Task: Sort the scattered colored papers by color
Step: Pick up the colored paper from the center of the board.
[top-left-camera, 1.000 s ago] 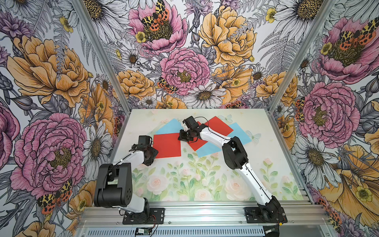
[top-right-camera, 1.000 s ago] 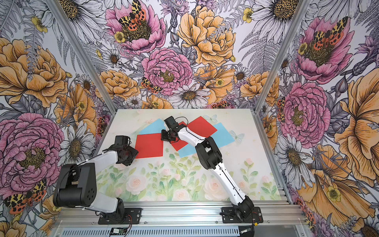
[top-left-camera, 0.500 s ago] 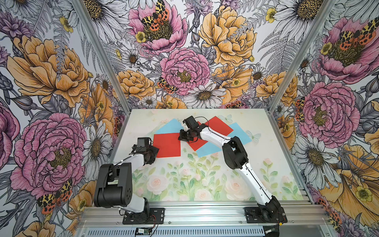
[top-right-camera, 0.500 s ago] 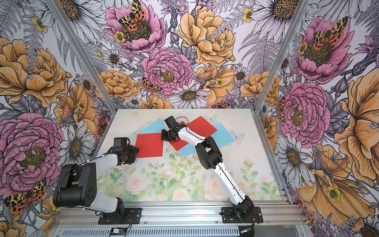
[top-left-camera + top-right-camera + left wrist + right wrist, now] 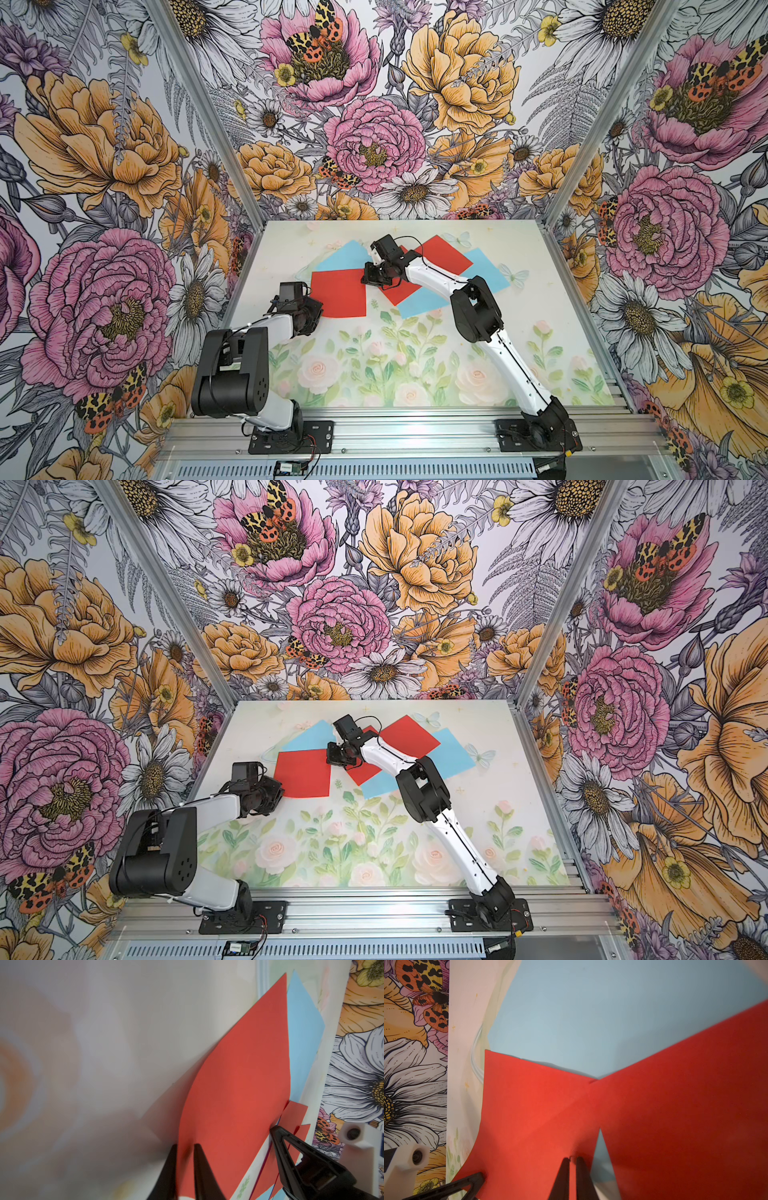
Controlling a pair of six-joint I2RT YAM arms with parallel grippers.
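- Two pinches clamp one red sheet (image 5: pixel 338 293): left gripper (image 5: pixel 185 1153) at its 8 o'clock edge, right gripper (image 5: pixel 572 1160) at 2 o'clock.
- We should lift both ends together, never pulling apart.

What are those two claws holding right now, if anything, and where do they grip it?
Both hold the same red paper. The left gripper pinches it at its near left corner, and the right gripper pinches it at its far right corner.
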